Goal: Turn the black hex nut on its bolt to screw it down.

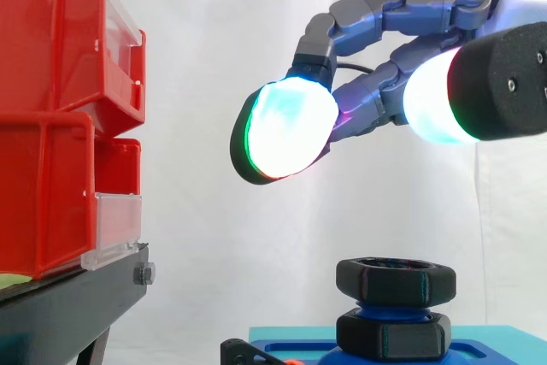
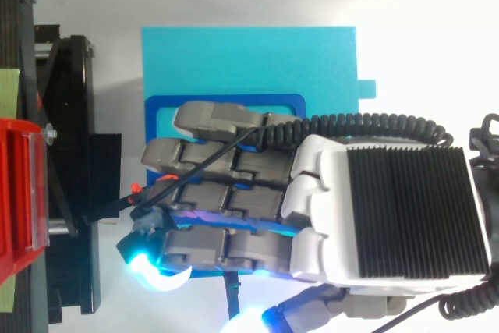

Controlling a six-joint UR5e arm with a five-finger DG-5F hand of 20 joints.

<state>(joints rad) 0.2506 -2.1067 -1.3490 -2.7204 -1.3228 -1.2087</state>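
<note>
Upper right, the hand point(image 1: 402, 2) hangs empty and loosely open above the black hex nut point(image 1: 395, 278), seemingly lining up to grip it.

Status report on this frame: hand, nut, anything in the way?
Robot hand open, holding nothing, poised above the nut. Upper black hex nut untouched on blue bolt, second nut beneath. Nothing between hand and nut.

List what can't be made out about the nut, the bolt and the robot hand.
Side view: the upper black hex nut hides the top end of the blue bolt.
Side view: the bottom edge cuts off the lower black hex nut and the blue base.
Top view: the robot hand covers the nuts and the bolt.
</note>
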